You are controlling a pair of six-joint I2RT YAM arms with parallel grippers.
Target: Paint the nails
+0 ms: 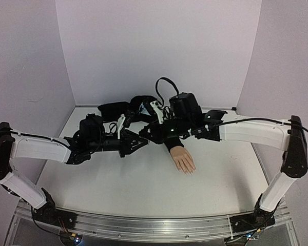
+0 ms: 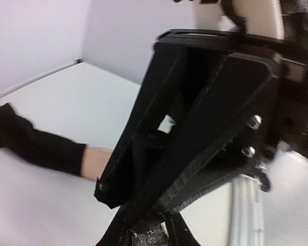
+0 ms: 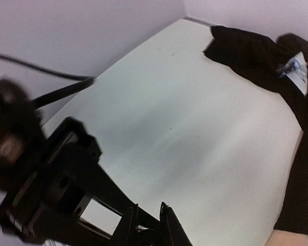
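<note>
The mannequin hand [image 1: 183, 160] lies palm down at mid-table, its black sleeve [image 1: 173, 142] running to the back. Its nails [image 1: 188, 171] are tiny pale tips pointing toward the front edge. My left gripper [image 1: 142, 143] and right gripper [image 1: 145, 134] meet tip to tip just left of the sleeve. In the left wrist view my left gripper [image 2: 149, 233] is shut on a small glittery bottle [image 2: 151, 238], with the right gripper's black fingers [image 2: 195, 154] closing down onto its top. In the right wrist view my right gripper [image 3: 148, 230] stands narrow around a dark cap. The nails are hidden in both wrist views.
The sleeve's bunched black cloth [image 1: 126, 108] with a white tag lies against the back wall, and also shows in the right wrist view [image 3: 267, 66]. Purple walls enclose the white table [image 1: 118, 179] on three sides. A metal rail [image 1: 154, 225] runs along the front edge.
</note>
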